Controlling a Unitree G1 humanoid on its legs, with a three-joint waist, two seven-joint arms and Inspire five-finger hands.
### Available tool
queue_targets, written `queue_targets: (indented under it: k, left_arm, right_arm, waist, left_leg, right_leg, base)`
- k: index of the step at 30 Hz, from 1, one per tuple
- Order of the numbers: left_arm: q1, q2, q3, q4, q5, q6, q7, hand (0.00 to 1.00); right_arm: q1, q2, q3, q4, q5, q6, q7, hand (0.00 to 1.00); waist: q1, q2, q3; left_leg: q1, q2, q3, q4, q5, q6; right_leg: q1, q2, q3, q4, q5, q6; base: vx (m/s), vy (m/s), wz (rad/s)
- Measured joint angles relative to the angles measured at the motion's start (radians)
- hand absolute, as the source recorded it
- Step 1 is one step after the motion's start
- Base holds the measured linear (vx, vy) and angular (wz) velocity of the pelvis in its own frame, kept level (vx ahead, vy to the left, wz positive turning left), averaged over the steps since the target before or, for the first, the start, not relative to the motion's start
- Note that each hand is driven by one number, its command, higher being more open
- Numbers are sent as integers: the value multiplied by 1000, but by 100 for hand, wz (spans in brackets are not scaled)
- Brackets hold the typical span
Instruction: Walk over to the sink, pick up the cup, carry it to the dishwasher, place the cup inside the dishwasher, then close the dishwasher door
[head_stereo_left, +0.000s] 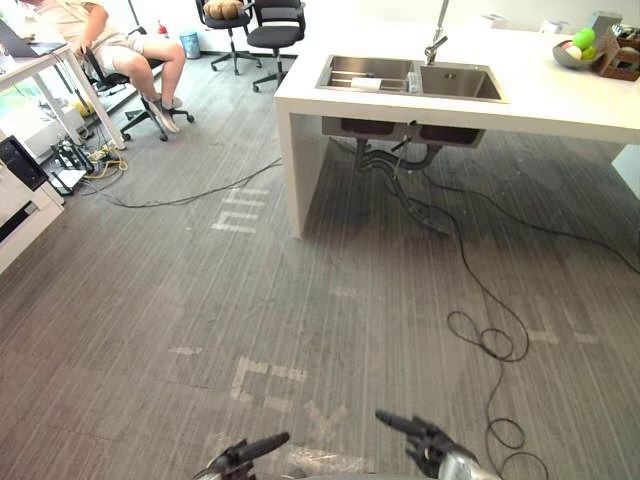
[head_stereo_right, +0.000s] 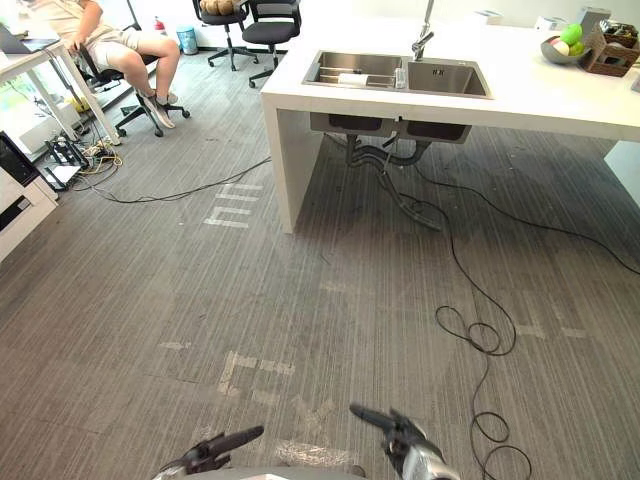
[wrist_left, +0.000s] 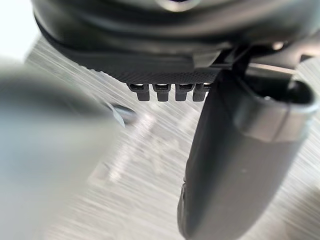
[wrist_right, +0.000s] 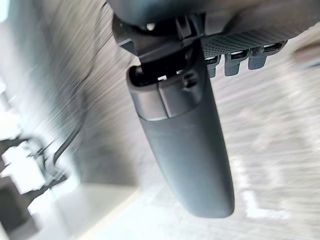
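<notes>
A steel double sink (head_stereo_left: 450, 82) with a tall tap (head_stereo_left: 436, 40) is set into a white counter (head_stereo_left: 540, 100) at the far side of the room. A small clear cup (head_stereo_left: 413, 80) stands at the divider between the basins, and a white item (head_stereo_left: 366, 85) lies in the left basin. My left hand (head_stereo_left: 250, 450) and right hand (head_stereo_left: 418, 434) hang low over the grey carpet, far from the sink. Each is open and holds nothing; the left thumb (wrist_left: 235, 165) and right thumb (wrist_right: 185, 145) stick out over the floor.
A person (head_stereo_left: 120, 45) sits at a desk far left, with office chairs (head_stereo_left: 270, 30) behind. A white low unit (head_stereo_left: 20, 205) stands at the left edge. Black cables (head_stereo_left: 485, 335) run across the carpet below the counter. A bowl of green fruit (head_stereo_left: 578, 48) sits on the counter's right.
</notes>
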Motion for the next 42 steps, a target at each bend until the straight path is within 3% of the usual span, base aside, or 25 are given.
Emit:
queue_targets:
  k: [10,16,18,22,36,42]
  left_arm:
    - [-52,-6,-28,-37,109,-74,115,100]
    - [-10,1,-30,-102,297,-92,166,100]
    - [26,-5,-37,-99,331,-102,209,100]
    - [70,-6,-34,-92,330,-114,232,100]
    - [95,-29,22,-22,233,-146,158,100]
    - [80,-41,51,9,217,-172,151,100]
  right_arm:
    - [-45,-14,-1,19,-90,-12,38,100]
    - [-27,-15,-2,18,-45,-116,35,100]
    - [-15,-15,-11,15,32,-127,45,100]
    - [20,-23,-20,15,41,-126,69,100]
    - [90,-5,-69,29,68,-105,120,100]
    - [115,16,-95,54,68,-109,127,100]
  waist:
    - [-11,6,36]
    - [-13,15,42]
    - [-13,17,44]
    - [-13,18,44]
    - [-16,18,44]
    - [-20,9,58]
  left_leg:
    - [9,-8,-1,-13,3,5]
    - [11,-9,1,-7,4,7]
    - [17,-8,13,-7,3,8]
    - [20,-7,26,-4,3,13]
    - [43,-15,50,-3,5,25]
    - [36,-30,51,47,-15,49]
  right_leg:
    - [2,-3,9,-4,-1,3]
    - [-1,0,15,8,-1,3]
    - [-7,0,31,21,-1,2]
    - [-16,0,48,36,-2,1]
    - [-19,-15,71,71,-4,2]
    - [-85,-54,72,256,-86,22]
  base:
    - [-4,4,0]
    - [-49,8,-3]
    - [-74,20,-16]
    - [-58,15,-13]
    - [-40,19,-5]
    - [-24,24,2]
